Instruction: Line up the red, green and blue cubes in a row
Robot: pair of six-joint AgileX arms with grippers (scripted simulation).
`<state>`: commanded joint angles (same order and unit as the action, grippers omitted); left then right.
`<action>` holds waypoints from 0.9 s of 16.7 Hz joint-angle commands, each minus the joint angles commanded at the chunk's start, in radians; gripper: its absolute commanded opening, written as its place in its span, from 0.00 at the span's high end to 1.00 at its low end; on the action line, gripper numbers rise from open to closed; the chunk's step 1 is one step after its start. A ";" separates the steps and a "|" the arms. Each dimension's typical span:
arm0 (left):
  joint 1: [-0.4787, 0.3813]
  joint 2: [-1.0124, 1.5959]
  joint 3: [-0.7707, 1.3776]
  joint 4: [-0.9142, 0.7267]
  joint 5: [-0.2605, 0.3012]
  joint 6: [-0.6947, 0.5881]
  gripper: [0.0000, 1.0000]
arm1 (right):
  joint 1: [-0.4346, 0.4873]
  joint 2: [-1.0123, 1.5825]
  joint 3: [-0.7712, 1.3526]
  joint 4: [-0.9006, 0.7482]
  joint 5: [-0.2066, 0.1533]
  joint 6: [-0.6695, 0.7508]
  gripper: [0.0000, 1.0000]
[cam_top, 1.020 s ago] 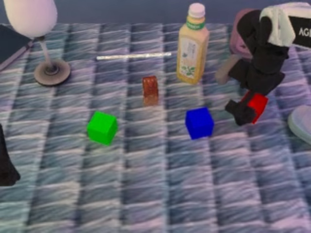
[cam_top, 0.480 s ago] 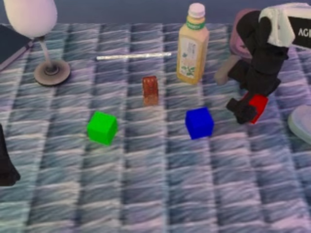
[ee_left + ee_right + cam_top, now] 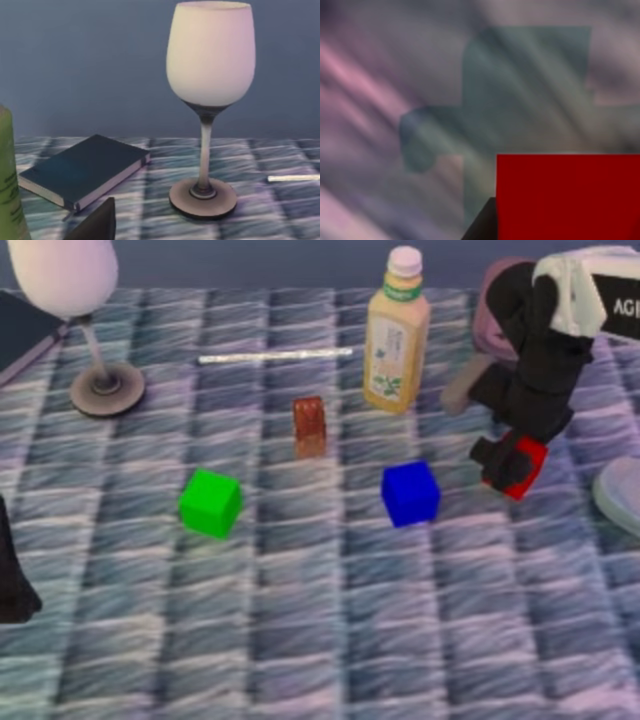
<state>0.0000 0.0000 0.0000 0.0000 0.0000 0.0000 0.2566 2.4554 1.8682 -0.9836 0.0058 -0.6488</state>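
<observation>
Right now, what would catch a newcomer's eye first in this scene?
The right gripper closed around the red cube at the table's right side. Next, the green cube and blue cube sitting apart mid-table, and the big wine glass at far left.

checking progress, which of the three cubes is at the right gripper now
The red cube, at the table's right side: the right gripper is down around it. The blue cube and green cube sit alone, untouched.

I see the blue-checked table (image 3: 330,640) carrying green cube (image 3: 210,502), blue cube (image 3: 410,492), patterned block (image 3: 310,424), bottle (image 3: 396,335), wine glass (image 3: 80,310).
</observation>
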 joint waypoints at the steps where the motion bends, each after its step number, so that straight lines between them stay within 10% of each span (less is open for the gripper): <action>1: 0.000 0.000 0.000 0.000 0.000 0.000 0.00 | 0.000 0.000 0.000 0.000 0.000 0.000 1.00; 15: 0.000 0.000 0.000 0.000 0.000 0.000 0.00 | 0.008 -0.093 0.164 -0.245 -0.011 0.008 1.00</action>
<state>0.0000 0.0000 0.0000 0.0000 0.0000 0.0000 0.2646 2.3621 2.0327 -1.2288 -0.0050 -0.6408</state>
